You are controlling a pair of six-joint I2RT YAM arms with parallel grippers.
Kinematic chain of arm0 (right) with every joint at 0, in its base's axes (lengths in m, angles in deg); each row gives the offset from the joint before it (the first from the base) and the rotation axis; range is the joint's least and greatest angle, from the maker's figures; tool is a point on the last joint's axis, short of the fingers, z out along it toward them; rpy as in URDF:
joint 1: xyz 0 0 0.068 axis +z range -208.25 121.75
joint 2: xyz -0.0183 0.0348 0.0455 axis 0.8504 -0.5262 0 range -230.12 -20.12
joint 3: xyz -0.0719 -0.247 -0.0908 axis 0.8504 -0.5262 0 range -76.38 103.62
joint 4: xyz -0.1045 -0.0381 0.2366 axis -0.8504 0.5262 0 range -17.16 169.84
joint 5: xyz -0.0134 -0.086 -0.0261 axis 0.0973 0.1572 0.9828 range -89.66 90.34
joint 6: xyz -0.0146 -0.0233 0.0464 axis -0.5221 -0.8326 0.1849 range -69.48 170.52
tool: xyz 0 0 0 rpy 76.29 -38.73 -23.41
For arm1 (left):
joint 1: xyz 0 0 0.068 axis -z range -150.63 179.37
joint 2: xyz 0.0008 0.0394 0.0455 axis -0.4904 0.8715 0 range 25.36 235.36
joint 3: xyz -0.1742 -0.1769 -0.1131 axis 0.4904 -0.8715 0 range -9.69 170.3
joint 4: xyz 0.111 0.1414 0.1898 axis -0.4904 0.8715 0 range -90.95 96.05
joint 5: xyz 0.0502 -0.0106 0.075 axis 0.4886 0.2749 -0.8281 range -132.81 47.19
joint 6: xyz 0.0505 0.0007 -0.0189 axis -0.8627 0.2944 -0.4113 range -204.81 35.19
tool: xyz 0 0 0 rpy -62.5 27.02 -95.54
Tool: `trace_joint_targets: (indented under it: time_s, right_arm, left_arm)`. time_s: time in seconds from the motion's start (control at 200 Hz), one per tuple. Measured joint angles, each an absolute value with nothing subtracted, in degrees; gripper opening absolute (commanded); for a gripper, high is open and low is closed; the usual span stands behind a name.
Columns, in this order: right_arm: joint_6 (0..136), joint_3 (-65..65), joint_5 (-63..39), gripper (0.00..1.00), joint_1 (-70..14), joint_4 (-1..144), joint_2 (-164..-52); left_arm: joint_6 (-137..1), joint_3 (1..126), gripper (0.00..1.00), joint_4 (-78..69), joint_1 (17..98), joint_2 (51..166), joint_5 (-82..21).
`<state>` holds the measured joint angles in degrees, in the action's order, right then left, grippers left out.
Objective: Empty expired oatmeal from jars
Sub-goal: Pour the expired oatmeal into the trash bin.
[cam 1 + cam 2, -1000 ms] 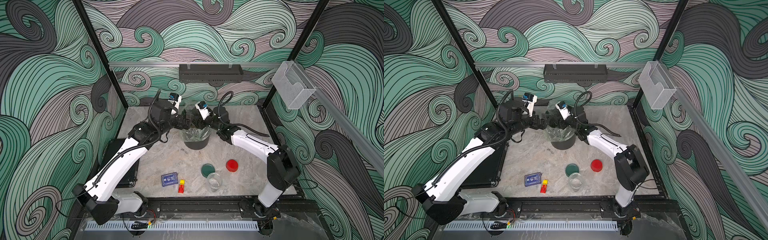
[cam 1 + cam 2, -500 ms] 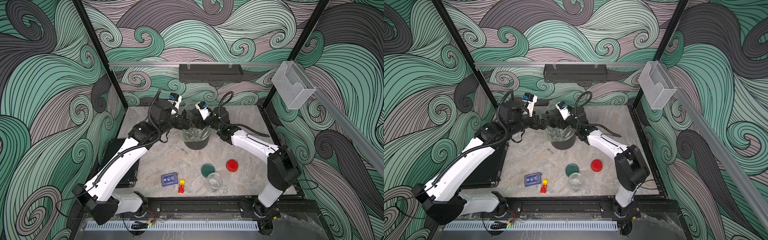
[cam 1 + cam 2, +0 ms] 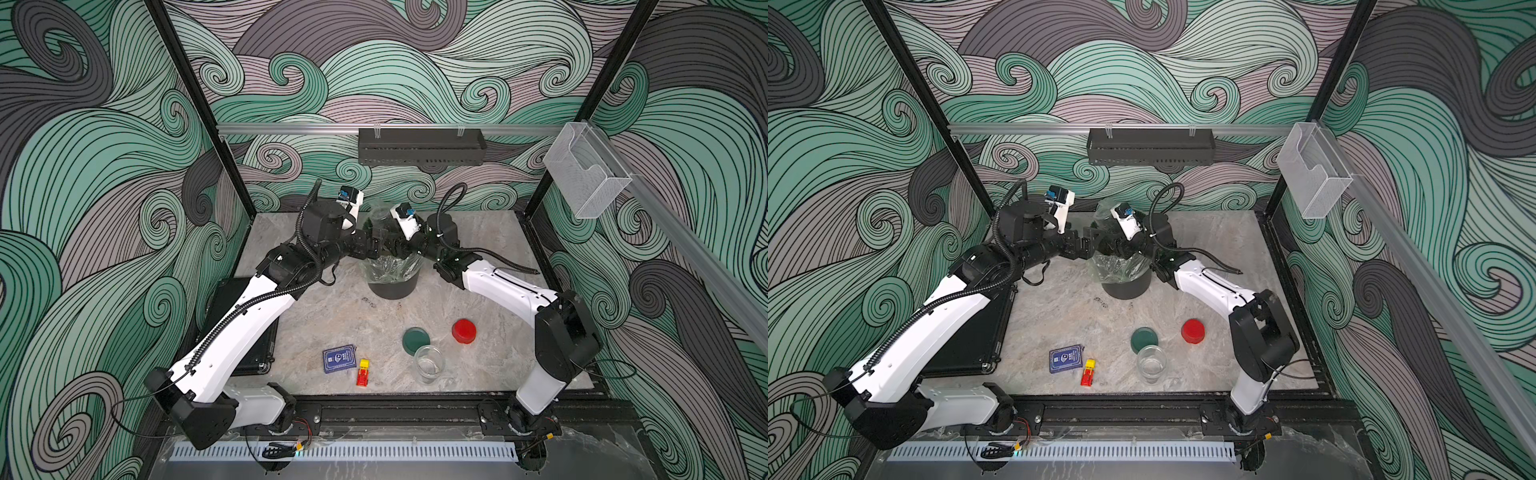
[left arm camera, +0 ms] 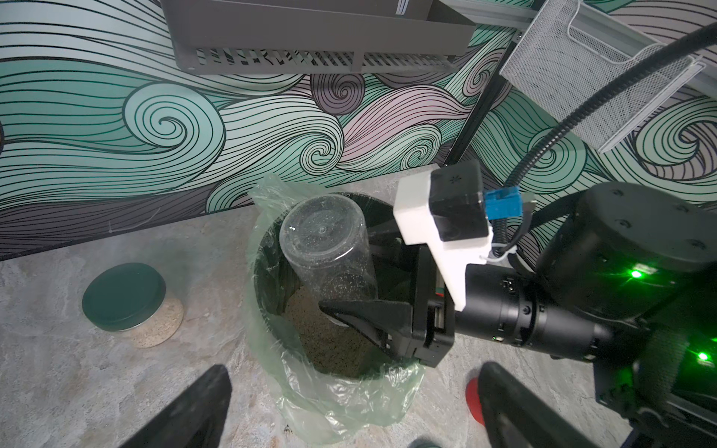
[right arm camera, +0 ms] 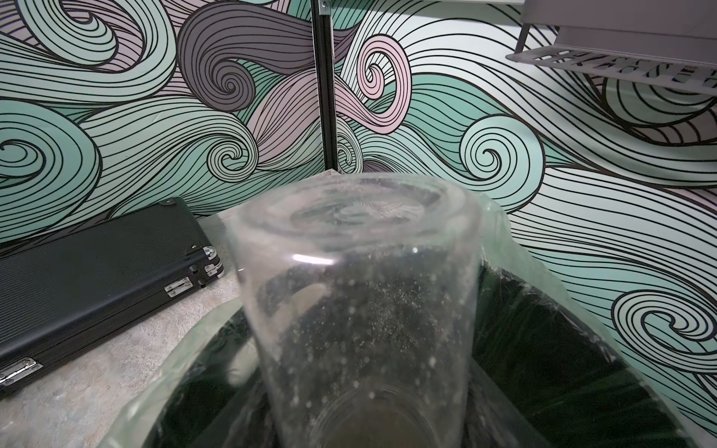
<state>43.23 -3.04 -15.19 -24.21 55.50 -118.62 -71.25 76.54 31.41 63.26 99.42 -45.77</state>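
Frame centre: right end effector point(image 4: 345, 271) grips inverted jar point(image 4: 322, 232) over bin point(image 4: 374, 207); left end effector point(image 4: 353, 370) wide open, empty. Advise shaking jar clean, mouth low.

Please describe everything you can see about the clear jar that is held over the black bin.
The jar is a clear, round, plastic-looking cylinder without a lid. It is turned upside down and slightly tilted, base up, mouth down inside the lined black bin. Only pale dust clings to its walls. The right tool clamps its sides near the mouth.
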Motion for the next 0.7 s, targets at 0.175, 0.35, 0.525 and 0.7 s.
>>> trace_joint_targets:
  time_s: [0.175, 0.35, 0.525, 0.7]
  right_arm:
    - [42.95, -3.04, -15.19, 0.18, -24.21, 55.52, -118.62]
    - [42.23, -3.04, -15.19, 0.19, -24.21, 55.89, -118.4]
    - [41.59, -3.04, -15.17, 0.18, -24.21, 56.13, -118.25]
    - [41.07, -3.02, -15.13, 0.18, -24.19, 56.81, -118.25]
  left_arm:
    - [-71.88, 76.54, 0.99, 31.41, 63.26, 99.42, -45.8]
    - [-73.15, 76.52, 0.99, 31.41, 63.26, 99.4, -45.82]
    - [-74.44, 76.41, 0.98, 31.41, 63.26, 99.4, -45.84]
    - [-75.42, 76.41, 0.99, 31.39, 63.26, 99.4, -45.82]
